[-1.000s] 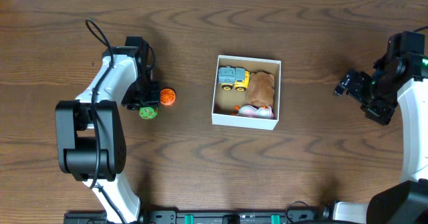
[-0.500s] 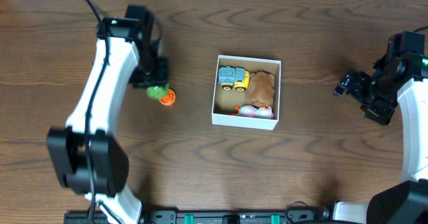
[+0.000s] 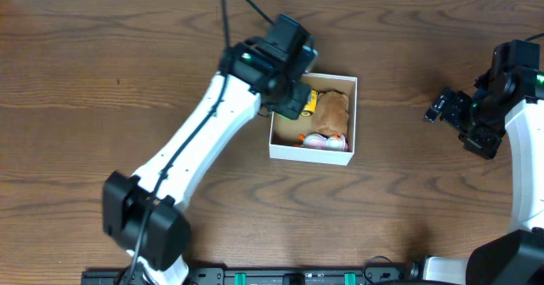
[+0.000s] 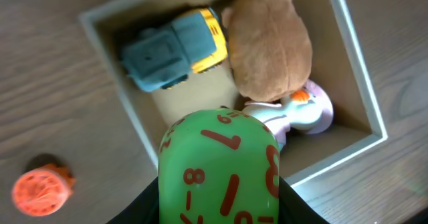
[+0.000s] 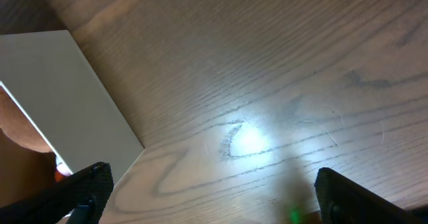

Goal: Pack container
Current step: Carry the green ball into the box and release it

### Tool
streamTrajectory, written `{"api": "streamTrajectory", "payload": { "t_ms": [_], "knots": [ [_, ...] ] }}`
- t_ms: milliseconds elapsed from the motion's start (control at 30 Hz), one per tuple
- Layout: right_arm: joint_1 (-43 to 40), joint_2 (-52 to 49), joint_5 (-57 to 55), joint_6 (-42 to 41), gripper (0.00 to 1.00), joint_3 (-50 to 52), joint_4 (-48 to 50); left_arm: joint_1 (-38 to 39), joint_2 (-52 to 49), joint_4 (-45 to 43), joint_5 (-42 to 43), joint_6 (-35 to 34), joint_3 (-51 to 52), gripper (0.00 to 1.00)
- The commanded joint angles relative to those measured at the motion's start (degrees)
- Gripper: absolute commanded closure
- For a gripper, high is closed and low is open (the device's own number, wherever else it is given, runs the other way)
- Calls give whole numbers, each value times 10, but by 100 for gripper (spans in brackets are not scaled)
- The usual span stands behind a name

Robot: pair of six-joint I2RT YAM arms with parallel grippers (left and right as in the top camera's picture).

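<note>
Now your left gripper [image 4: 217, 207], clamped on the green clock toy [image 4: 217, 158], has swung over the container [image 4: 366, 98]; release next. Your right gripper [image 5: 214, 187] idles wide.

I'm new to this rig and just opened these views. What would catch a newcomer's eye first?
The left gripper hangs over the left side of the container, clamped on a green toy with red numerals. Inside it lie a blue and yellow truck, a brown plush and a white and pink toy. An orange toy sits on the table outside it.
</note>
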State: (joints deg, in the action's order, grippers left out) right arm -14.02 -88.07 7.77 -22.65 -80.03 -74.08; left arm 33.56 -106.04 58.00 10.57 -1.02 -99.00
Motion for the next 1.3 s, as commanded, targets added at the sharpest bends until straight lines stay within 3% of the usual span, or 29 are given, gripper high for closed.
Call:
{"api": "streamTrajectory", "payload": {
  "t_ms": [0,200,233,267,367,433,600,833,1033,1267],
  "knots": [
    [-2,0,2,-9,1,2,-1,3,-36,0,0,12,6,75],
    [-2,0,2,-9,1,2,-1,4,-78,15,0,11,6,69],
    [-2,0,2,-9,1,2,-1,4,-80,19,0,11,6,63],
    [-2,0,2,-9,1,2,-1,4,-80,24,-1,12,6,56],
    [-2,0,2,-9,1,2,-1,2,-71,32,-1,12,6,17],
    [-2,0,2,-9,1,2,-1,-4,-61,35,-1,12,4,5],
    [-2,0,2,-4,1,2,0,-38,-17,54,-1,11,-12,5],
    [-2,0,1,-5,1,2,2,-142,50,86,-43,10,-13,7],
    [-2,0,2,-5,1,2,8,-230,21,87,-50,10,42,8],
    [-2,0,2,-5,1,2,8,-268,-43,26,-30,9,113,8]
  ]
}}
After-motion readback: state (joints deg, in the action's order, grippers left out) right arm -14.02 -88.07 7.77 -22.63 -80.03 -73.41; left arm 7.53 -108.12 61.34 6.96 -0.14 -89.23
